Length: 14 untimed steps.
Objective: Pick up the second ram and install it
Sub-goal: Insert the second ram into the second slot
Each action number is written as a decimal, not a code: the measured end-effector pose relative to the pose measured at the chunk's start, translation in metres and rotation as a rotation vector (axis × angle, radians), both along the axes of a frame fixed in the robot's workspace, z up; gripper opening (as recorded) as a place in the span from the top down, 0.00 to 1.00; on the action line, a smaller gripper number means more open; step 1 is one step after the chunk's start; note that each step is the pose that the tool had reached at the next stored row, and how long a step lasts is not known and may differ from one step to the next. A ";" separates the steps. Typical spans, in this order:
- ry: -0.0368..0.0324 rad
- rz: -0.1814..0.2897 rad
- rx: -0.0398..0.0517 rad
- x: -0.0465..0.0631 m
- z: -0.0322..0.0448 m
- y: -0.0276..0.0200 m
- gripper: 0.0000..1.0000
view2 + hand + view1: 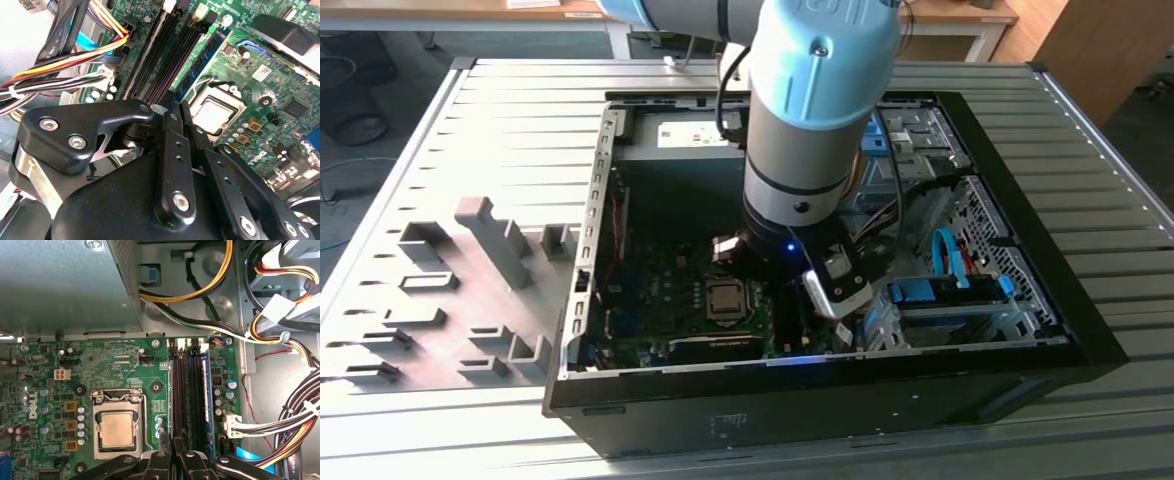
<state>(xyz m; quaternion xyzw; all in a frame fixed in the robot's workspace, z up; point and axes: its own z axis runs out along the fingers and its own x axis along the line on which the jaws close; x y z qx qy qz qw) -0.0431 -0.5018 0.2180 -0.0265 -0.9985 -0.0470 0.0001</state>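
Gripper [176, 444] clenched, fingers [172, 150] drawn together with nothing discernible between them, low over the near end of the memory slots [182, 390]. Second ram [205, 390] is probably the blue-green board seated in the slot farthest from the CPU socket [117, 427]. On the exterior view's clock it lies about 1 o'clock of the gripper, just beside, long axis 12–6. Its near end is hidden behind the fingers, and the neighbouring slot looks empty.

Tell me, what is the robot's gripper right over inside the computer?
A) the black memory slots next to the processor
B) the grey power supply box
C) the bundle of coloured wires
A: in the first wrist view the gripper is lined up directly over the black memory slots, with the processor beside them.
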 end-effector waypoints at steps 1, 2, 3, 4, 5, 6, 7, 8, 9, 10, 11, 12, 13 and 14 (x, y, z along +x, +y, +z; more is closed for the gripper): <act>0.0000 0.000 0.0002 0.000 -0.0005 0.0001 0.86; -0.0001 0.000 0.0002 0.000 -0.0011 0.0001 0.86; -0.0001 -0.001 0.0001 0.000 -0.0014 0.0000 0.86; 0.0000 -0.004 -0.0001 0.000 -0.0016 0.0000 0.86; 0.0000 -0.006 0.0000 0.000 -0.0019 0.0000 0.86; 0.0000 -0.008 0.0000 0.000 -0.0021 0.0000 0.86; 0.0000 -0.009 0.0000 0.000 -0.0023 0.0000 0.86; 0.0000 -0.009 0.0000 0.000 -0.0023 0.0000 0.86; 0.0000 -0.010 0.0001 0.000 -0.0024 0.0000 0.86; 0.0000 -0.010 0.0001 0.000 -0.0024 0.0000 0.86; -0.0001 -0.010 0.0001 0.001 -0.0025 0.0000 0.86; -0.0001 -0.010 0.0004 0.002 -0.0026 0.0002 0.86; -0.0001 -0.010 0.0002 0.003 -0.0025 0.0004 0.86; 0.0000 -0.010 0.0002 0.003 -0.0026 0.0007 0.86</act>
